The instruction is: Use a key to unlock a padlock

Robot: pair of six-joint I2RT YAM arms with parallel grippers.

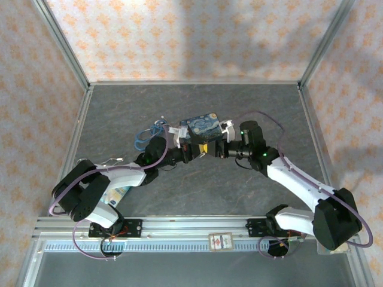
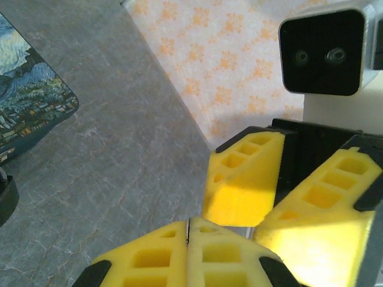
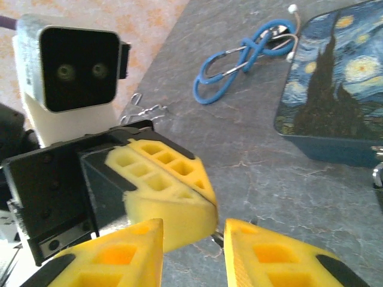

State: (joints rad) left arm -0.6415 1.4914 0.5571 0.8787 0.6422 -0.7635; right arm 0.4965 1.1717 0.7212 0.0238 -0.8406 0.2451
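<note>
Two arms meet nose to nose over the grey table (image 1: 197, 191), just beside the starry-night tin (image 1: 201, 124). The right gripper (image 3: 192, 232) is partly open, holding nothing. The left gripper (image 2: 188, 230) has its pads pressed together. The key (image 3: 146, 110) is pinched between them. A small dark thing by the tin may be the padlock (image 2: 5, 198).

cable (image 1: 148, 135) just left of tin (image 1: 200, 124); left tool (image 1: 196, 150), right tool (image 1: 210, 149) tip-to-tip before tin.
</note>
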